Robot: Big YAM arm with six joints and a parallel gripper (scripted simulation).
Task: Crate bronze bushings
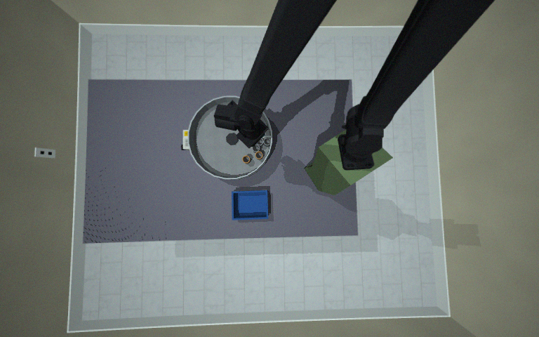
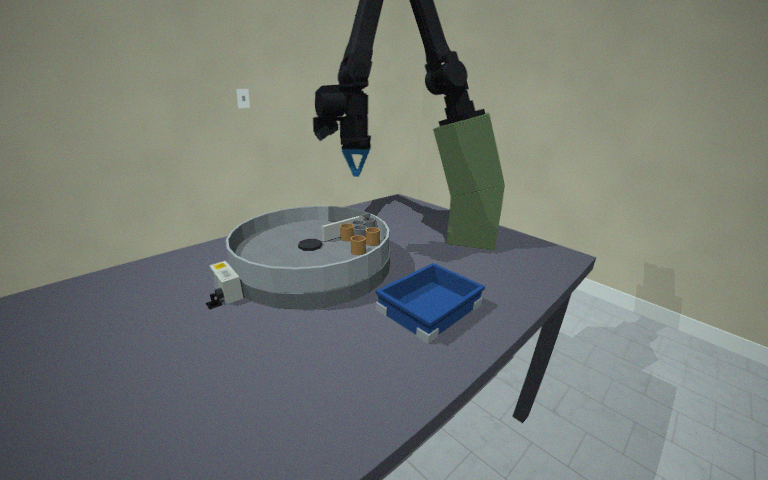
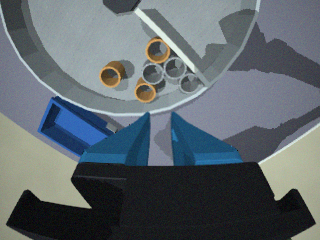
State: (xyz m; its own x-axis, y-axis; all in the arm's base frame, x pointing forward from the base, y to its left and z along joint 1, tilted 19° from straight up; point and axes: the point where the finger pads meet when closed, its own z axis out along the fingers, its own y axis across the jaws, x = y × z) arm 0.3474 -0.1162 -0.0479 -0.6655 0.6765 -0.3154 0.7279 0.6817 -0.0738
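Note:
The round grey turning table [image 1: 230, 137] [image 2: 308, 249] carries three bronze bushings [image 3: 115, 75] [image 3: 146, 91] [image 3: 158, 48] and three steel bushings [image 3: 175, 67], bunched against a white bar near its right rim. The bronze ones also show in the side view [image 2: 357, 244]. In the top view two of them show [image 1: 246, 159] [image 1: 259, 154]. The blue crate [image 1: 250, 204] [image 2: 430, 297] stands empty just in front of the table. My gripper [image 2: 355, 172] [image 3: 160, 118] hangs high above the table's right half. Its blue fingers stand a narrow gap apart with nothing between them.
The arm's green base block [image 1: 345, 166] [image 2: 470, 181] stands at the right of the table. A small white control box [image 1: 184, 137] [image 2: 225, 281] sits at the turning table's left edge.

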